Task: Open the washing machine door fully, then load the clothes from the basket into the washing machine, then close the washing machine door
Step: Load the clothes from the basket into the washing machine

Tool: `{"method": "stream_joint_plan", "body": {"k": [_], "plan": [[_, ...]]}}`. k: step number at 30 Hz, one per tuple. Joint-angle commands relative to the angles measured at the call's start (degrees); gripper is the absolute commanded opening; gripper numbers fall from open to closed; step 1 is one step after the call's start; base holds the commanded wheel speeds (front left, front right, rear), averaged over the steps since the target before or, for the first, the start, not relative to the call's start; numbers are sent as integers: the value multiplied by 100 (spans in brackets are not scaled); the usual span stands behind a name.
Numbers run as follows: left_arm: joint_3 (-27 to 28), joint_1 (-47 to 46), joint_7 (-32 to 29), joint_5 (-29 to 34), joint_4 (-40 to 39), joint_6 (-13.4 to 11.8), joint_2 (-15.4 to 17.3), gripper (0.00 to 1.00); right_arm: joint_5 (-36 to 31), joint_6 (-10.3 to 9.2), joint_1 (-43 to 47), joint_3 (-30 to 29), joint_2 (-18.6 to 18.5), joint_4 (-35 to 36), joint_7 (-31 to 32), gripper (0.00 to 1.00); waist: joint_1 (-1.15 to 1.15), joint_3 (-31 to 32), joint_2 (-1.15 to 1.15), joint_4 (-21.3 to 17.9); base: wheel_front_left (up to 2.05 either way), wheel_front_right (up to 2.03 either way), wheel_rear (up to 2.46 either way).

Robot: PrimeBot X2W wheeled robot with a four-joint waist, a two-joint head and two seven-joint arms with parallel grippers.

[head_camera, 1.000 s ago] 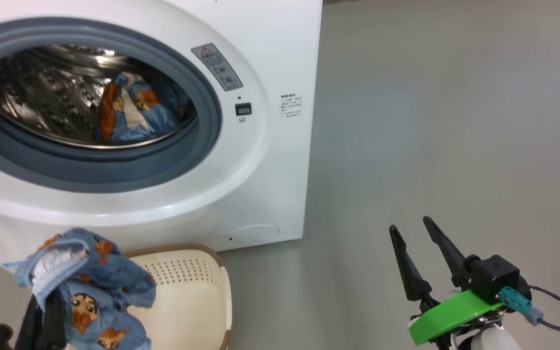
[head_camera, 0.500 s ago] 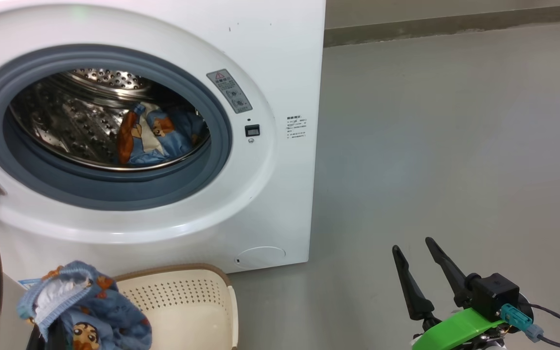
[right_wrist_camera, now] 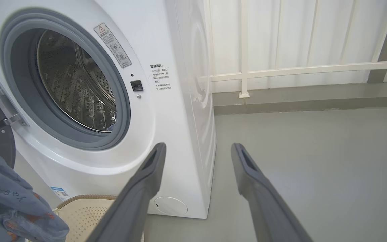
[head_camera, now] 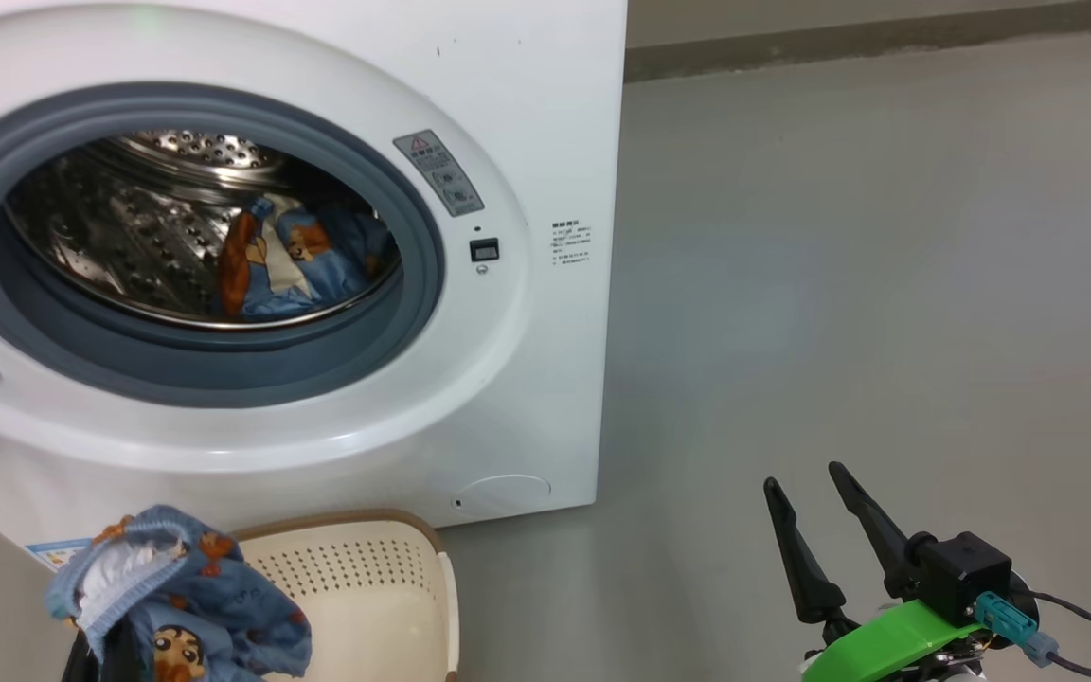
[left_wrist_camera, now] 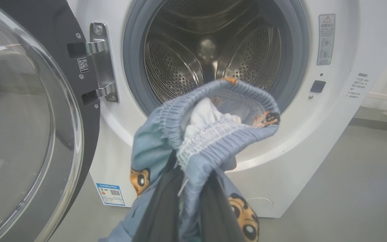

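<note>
**Near**
- Left gripper (left_wrist_camera: pixel 187 201), near left: clenched on the held garment (head_camera: pixel 190 606). Its fingertips are buried in the fabric.
- Held garment: light blue with orange-brown cartoon figures, gathered waistband uppermost. It hangs above the left part of the basket (head_camera: pixel 356 523), in front of the machine's lower panel.
- Right gripper (head_camera: pixel 802 475), near right: fingers spread, grasping nothing, over bare floor (head_camera: pixel 886 284), well apart from the machine.
- Basket: cream plastic with a brown rim, on the floor just before the machine. The visible inside shows a perforated wall and plain cream plastic. Its left part is hidden behind the held garment, and its near edge is cut off.

**Middle**
- Washing machine door (left_wrist_camera: pixel 29 117), left: swung open on a steel hinge (left_wrist_camera: pixel 101 60), black rim around a clear domed glass. It is cut off by the picture edge.
- Washing machine (head_camera: pixel 527 95): white box with a grey gasket (head_camera: pixel 413 284) around a steel drum (left_wrist_camera: pixel 180 60).
- Drum contents: a second garment (head_camera: pixel 290 260) of the same blue print with an orange patch, bundled at the bottom, toward the right. In the left wrist view the held garment hides it.
- Blue label sticker (left_wrist_camera: pixel 111 194) at lower left, round hatch (head_camera: pixel 505 493) at lower right. The lettering is too small to read.

**Far**
- White panelled wall (right_wrist_camera: pixel 297 40) with a rail, beyond the grey floor.
</note>
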State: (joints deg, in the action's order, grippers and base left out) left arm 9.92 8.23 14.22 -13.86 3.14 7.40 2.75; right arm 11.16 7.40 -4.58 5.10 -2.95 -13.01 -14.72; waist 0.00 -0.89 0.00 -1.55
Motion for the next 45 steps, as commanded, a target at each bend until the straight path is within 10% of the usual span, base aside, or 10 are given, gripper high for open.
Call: {"method": "stream_joint_plan", "body": {"k": [1, 17, 45], "plan": [[133, -291, 78, -68, -171, 9, 43, 0, 77, 9, -51, 171, 7, 158, -28, 100, 0, -91, 0, -42, 0, 0, 0], [73, -1824, 78, -444, -83, 9, 162, 0, 32, 9, -327, 240, 7, 314, -28, 100, 0, -952, 0, -375, 0, 0, 0], [-97, -5322, 78, -861, 1940, 9, 1580, 0, 238, 9, -993, 494, 7, 752, -28, 100, 0, -3135, 0, -969, 0, 0, 0]]}}
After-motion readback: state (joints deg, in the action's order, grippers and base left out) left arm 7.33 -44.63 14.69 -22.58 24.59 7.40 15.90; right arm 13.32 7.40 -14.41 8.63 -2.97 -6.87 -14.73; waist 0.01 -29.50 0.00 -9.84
